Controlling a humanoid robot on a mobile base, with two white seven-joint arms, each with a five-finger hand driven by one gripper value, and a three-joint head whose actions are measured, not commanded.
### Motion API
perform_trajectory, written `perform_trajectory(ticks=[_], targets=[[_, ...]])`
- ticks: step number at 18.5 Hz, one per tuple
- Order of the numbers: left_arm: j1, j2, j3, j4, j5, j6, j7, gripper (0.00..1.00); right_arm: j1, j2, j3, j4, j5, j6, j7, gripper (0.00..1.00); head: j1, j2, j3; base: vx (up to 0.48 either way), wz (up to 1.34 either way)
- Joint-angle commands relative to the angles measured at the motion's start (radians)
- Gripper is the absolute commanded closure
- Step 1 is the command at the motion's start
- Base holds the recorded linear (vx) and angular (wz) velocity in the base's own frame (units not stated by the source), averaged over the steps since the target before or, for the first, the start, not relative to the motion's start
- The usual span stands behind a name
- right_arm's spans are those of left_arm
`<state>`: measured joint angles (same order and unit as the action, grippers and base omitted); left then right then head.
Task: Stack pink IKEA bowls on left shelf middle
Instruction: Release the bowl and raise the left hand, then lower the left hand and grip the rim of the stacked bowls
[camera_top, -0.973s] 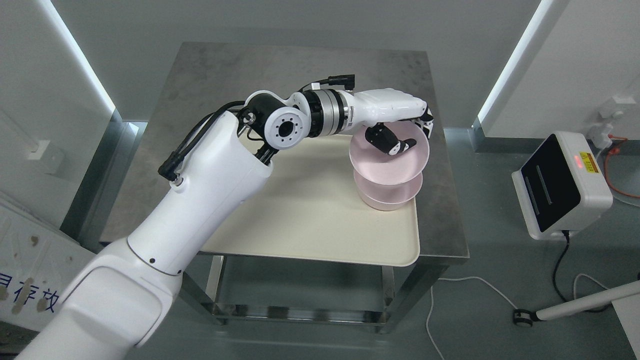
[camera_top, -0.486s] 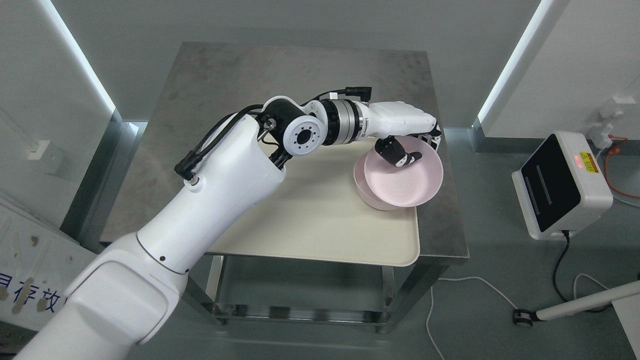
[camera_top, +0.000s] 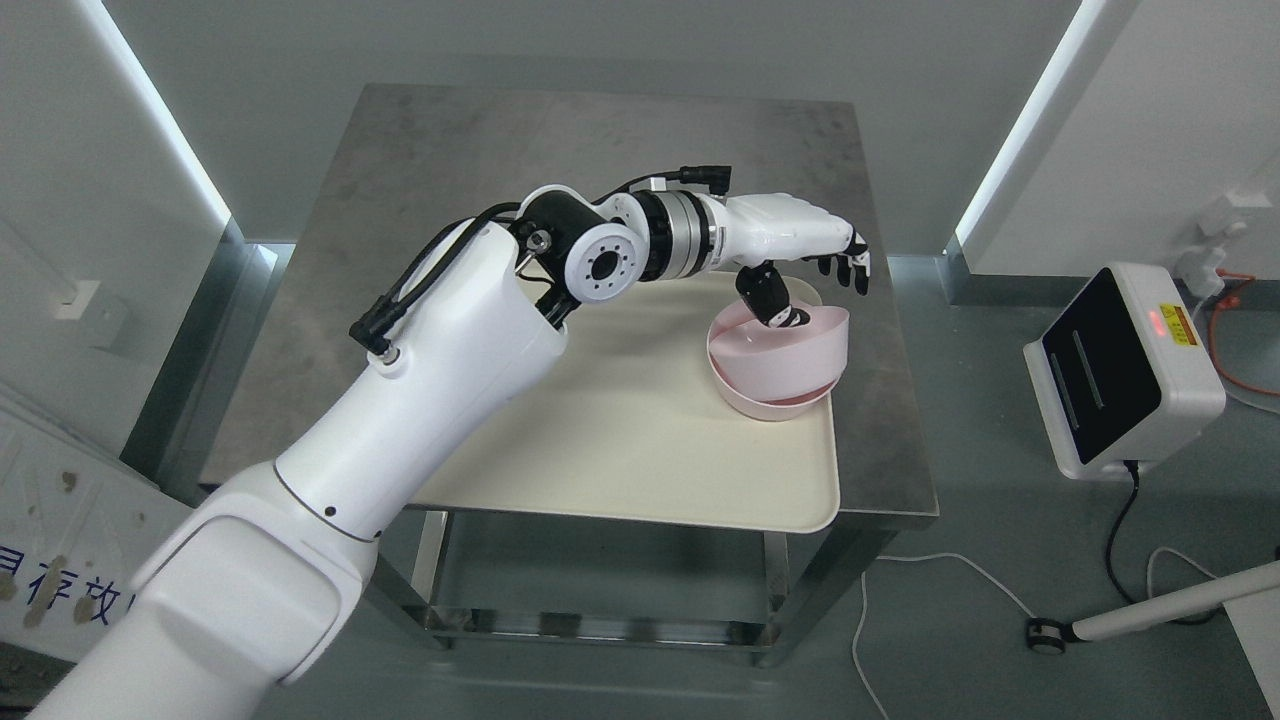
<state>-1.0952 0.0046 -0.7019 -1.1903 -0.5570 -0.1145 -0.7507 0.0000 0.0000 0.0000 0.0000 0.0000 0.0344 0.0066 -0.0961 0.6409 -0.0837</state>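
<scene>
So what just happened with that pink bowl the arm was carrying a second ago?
The left hand has let go: its fingers are now spread above the bowls. The upper pink bowl, held up clear a second ago, has dropped into the lower pink bowl and sits tilted in it, not nested flat. The lower bowl, the cream tray and the metal table stayed put. The right arm is not in view.

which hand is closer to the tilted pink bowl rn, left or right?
Left. The left hand is right above the tilted pink bowl, fingers spread, thumb at its upper rim; the bowl sits askew in the lower pink bowl. The right hand is out of view.
</scene>
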Motion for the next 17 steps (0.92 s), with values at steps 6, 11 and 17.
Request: perform_trajectory(ticks=[6,11,17], targets=[[0.015,0.013,0.618,-0.101,0.176,0.004,-0.188,0.54,0.029,-0.017,-0.012,-0.034,0.000,-0.001,-0.001,0.00,0.0000,0.000,0.000,0.000,0.00],[0.162,0.083,0.655,-0.110,0.197,-0.016,-0.266,0.46,0.029,-0.017,-0.011,-0.034,0.000,-0.001,-0.001,0.00,0.0000,0.000,0.000,0.000,0.00],[0.184,0.013,0.501,-0.111,0.196,0.186,-0.208,0.42,0.029,-0.017,-0.011,-0.034,0.000,-0.001,-0.001,0.00,0.0000,0.000,0.000,0.000,0.00]])
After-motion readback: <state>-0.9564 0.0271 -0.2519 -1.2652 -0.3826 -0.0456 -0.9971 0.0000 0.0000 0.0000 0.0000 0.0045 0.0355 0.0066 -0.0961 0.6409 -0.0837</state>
